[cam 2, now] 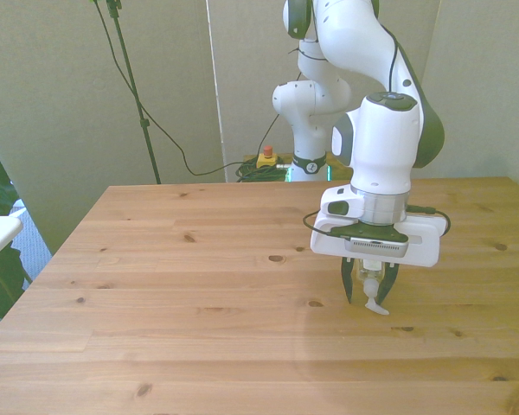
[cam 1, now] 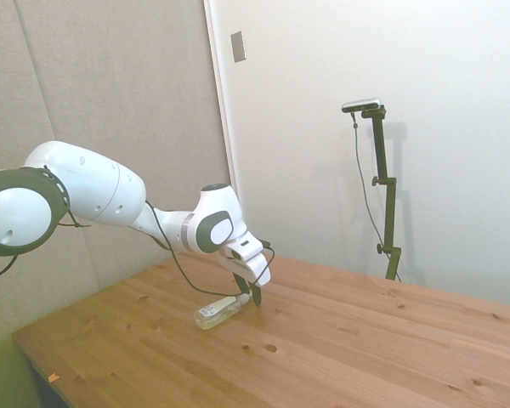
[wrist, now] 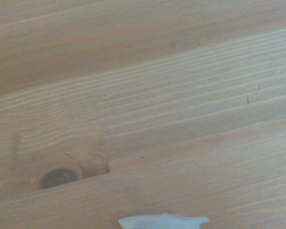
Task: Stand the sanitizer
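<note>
Hand [cam 2: 369, 291] straddling sanitizer [cam 1: 218, 313], bottle lying flat on table [cam 2: 199, 285], pump top between fingers

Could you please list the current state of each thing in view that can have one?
Small clear plastic sanitizer bottle with white pump top: lying on its side on the table, not yet stood up, pump end between the fingers.
White two-finger hand: lowered to the table, fingers straddling the bottle's pump end; whether it already grips is unclear.
Wooden table: bears only the bottle.

knotty matt wooden table [cam 2: 199, 259], clear plastic sanitizer [cam 1: 218, 314], glossy white arm [cam 2: 382, 147]
</note>
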`<state>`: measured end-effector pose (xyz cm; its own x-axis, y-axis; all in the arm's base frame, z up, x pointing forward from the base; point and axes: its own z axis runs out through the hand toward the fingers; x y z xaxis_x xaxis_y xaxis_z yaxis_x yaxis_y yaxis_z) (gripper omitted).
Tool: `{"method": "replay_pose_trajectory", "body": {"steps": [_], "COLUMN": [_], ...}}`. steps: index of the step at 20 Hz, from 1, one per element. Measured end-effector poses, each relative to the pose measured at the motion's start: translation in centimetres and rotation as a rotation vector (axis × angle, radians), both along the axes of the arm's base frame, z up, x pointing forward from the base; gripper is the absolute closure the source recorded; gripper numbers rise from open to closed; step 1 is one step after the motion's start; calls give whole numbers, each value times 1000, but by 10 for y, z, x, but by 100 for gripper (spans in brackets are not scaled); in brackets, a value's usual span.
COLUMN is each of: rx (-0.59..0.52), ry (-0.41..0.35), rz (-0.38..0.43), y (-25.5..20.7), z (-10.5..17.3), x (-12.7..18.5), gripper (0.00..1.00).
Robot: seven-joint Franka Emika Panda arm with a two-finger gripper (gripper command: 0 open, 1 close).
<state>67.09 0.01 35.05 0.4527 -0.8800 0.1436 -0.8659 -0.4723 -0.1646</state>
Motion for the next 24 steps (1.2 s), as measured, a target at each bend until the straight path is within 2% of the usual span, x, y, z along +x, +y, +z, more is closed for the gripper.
{"method": "replay_pose_trajectory", "body": {"steps": [8,12,14,17,24], "rx": [20,23,21,-15,-135], "ry": [17,7,-56,-191,-481], "rz": [-18,-57,-86,-116,-223], "y": [-2,-2,0,4,2], "z": [1,3,12,31,85], "x": [1,3,8,11,-11], "gripper": [100,100,100,100,100]}}
